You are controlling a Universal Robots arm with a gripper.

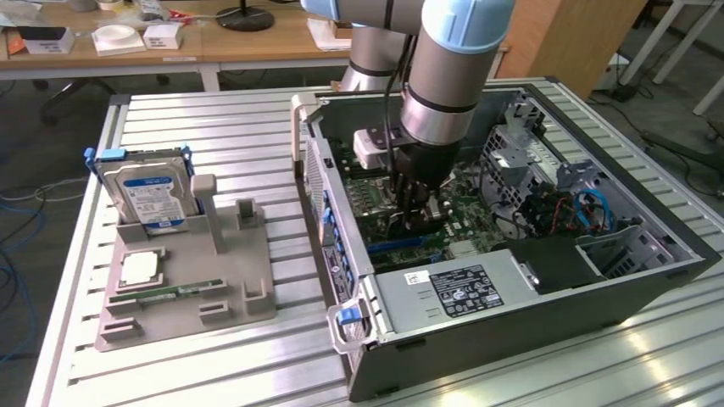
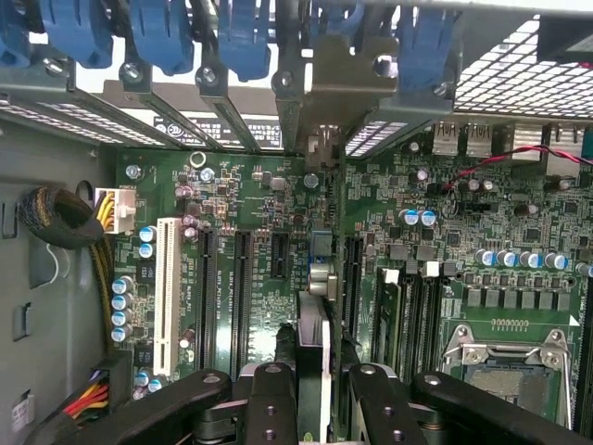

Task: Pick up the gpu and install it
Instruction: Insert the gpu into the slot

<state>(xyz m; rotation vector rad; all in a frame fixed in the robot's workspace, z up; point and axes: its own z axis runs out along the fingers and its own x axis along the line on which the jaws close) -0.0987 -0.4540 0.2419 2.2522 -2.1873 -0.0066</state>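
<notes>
We've got the gripper (image 2: 313, 389) clamped on the gpu (image 2: 315, 343), card edge-on, its long axis running along the motherboard (image 2: 259, 204) slots directly beneath.

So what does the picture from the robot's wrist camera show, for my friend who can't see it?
The gripper holds the gpu edge-on, straight over a motherboard inside an open computer case. The green board has long black slots, one white slot and a silver processor socket. Blue clips line the case's back edge.
</notes>
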